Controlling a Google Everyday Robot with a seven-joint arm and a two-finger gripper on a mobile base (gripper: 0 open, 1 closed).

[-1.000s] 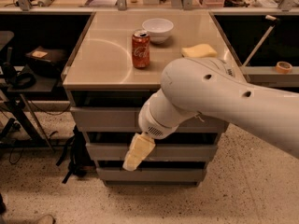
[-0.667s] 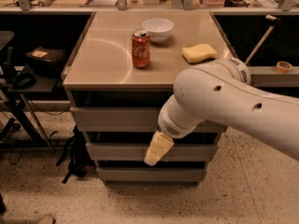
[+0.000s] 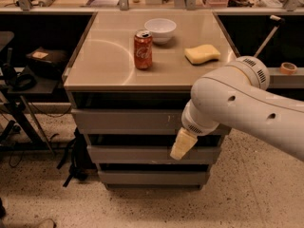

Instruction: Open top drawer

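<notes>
Your gripper [image 3: 183, 145] hangs before the drawer fronts; you cannot tell how its jaws stand.
The top drawer [image 3: 126, 121] sits shut just under the worktop [image 3: 102, 65], which carries a soda can [image 3: 143, 49], bowl [image 3: 160, 30] and sponge [image 3: 202, 54].

Your cabinet's tan tabletop [image 3: 104, 63] carries three things: a red soda can [image 3: 143, 49] standing upright near the middle, a white bowl [image 3: 160, 30] just behind it, and a yellow sponge [image 3: 202, 54] lying flat to the right. The gripper [image 3: 182, 145] hangs in front of the drawers, below tabletop level.
</notes>
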